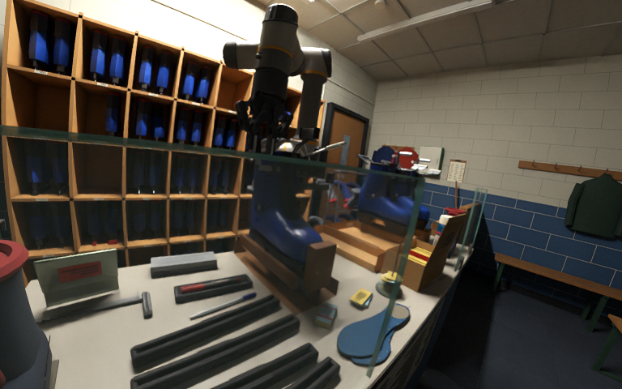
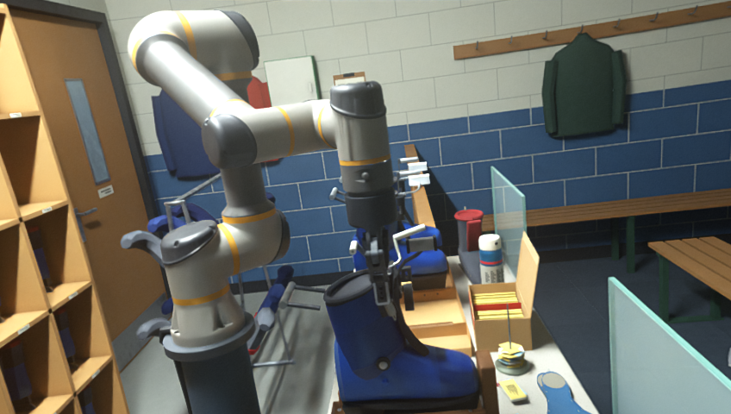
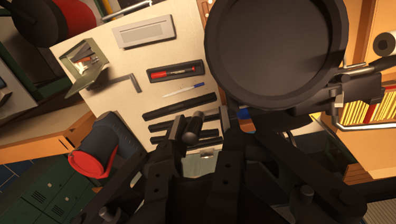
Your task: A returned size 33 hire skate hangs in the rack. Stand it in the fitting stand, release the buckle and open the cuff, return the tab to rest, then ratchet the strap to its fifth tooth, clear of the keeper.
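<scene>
My gripper (image 3: 197,127) is open and holds nothing; a short dark ribbed handle (image 3: 193,126) stands between its fingers, at the front rim of the skate's cuff. The blue skate (image 2: 390,338) stands upright in the wooden fitting stand (image 1: 293,270), toe toward the counter's front edge. Its round dark cuff opening (image 3: 275,50) fills the upper part of the wrist camera's picture. A dark strap (image 2: 405,328) runs down the boot's side from the buckle parts (image 2: 382,287) under my fingers. A second blue skate (image 1: 390,192) sits on a wooden step further back.
Behind the work stand wooden cubby shelves (image 1: 114,137) with several blue skates. The counter carries long dark trays (image 1: 215,339), a red marker tray (image 1: 213,286), a pen (image 1: 222,306), a card box (image 2: 500,308) and a blue insole (image 1: 371,335). A glass screen (image 1: 403,257) edges it.
</scene>
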Action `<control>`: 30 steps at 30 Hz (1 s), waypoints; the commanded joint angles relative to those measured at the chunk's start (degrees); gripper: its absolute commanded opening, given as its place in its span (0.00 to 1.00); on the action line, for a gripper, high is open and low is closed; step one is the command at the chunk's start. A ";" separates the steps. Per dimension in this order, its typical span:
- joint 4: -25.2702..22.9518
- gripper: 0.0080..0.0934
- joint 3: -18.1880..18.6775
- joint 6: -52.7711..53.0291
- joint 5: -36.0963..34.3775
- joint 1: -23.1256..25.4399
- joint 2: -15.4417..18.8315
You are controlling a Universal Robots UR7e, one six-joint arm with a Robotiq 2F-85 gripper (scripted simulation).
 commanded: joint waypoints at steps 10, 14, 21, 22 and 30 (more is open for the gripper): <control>2.45 0.40 -1.60 0.00 0.00 0.00 -0.94; 3.95 0.40 -2.59 0.00 0.00 0.00 -1.44; 4.73 0.40 -3.11 0.00 0.00 0.00 -1.69; 4.77 0.40 -3.15 0.00 0.00 0.00 -1.70; 9.48 0.40 -6.64 0.00 0.00 0.00 -3.06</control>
